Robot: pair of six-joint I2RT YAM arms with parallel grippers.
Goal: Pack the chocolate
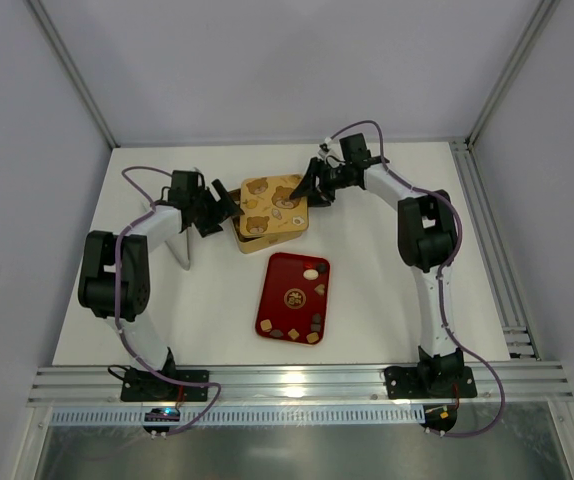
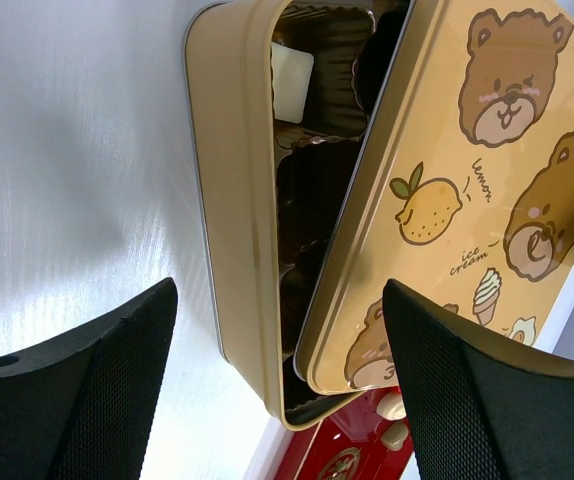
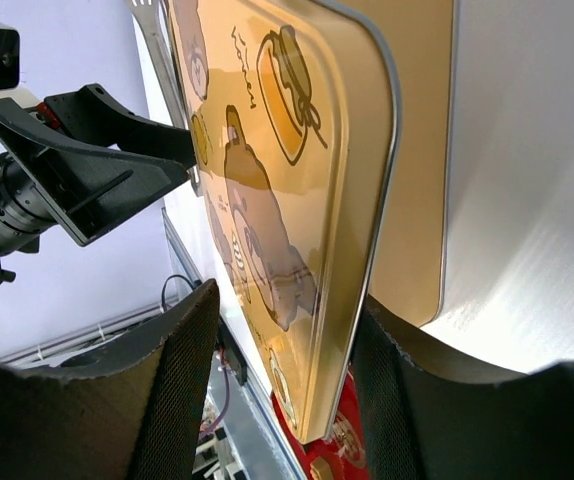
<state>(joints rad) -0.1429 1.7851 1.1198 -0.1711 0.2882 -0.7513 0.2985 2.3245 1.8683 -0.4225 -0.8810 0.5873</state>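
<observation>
Chocolates (image 1: 316, 321) mostly scattered on red tray (image 1: 282, 270), just in front of gold tin (image 2: 229, 200). One cream piece (image 2: 290, 82) sits in tin's dark compartment. Bear-print lid (image 1: 272, 200) tilted, partly off tin. Right gripper (image 3: 287, 300) jaws part open around lid edge. Left gripper (image 2: 279, 290) jaws wide apart, straddling tin corner.

place: robot lab cell | evidence: white table (image 1: 367, 310), plain enclosure walls (image 1: 267, 60), aluminium rails (image 1: 297, 382)
</observation>
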